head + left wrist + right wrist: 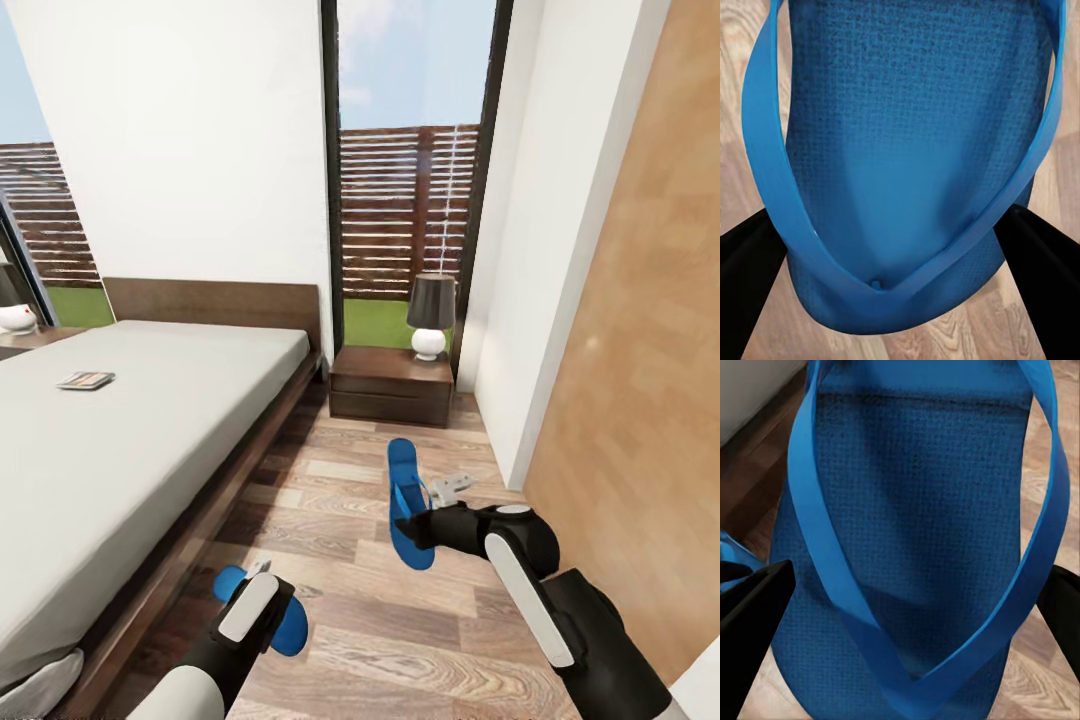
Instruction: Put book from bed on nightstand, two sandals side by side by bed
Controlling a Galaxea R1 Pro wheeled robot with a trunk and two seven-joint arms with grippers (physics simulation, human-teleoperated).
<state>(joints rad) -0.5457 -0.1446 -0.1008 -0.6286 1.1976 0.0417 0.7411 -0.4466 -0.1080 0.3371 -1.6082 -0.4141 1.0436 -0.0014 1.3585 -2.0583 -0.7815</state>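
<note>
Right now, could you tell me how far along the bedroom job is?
Nothing looks finished. The book lies on the bed, the nightstand carries just a lamp. In hand: each claw straddles a blue sandal, left, right. Left: pair the sandals beside the bed, move the book.

Bright blue flat sandals [408,500] with dotted-texture soles are seen over a brown wood-plank floor [400,640]; a plain light grey mattress [120,430] is framed in dark brown.

Table lamp [431,314], dark shade on a round white base, stands at the window. Small white part of the right wrist shows above the floor beside a wood-panelled wall [640,380].
</note>
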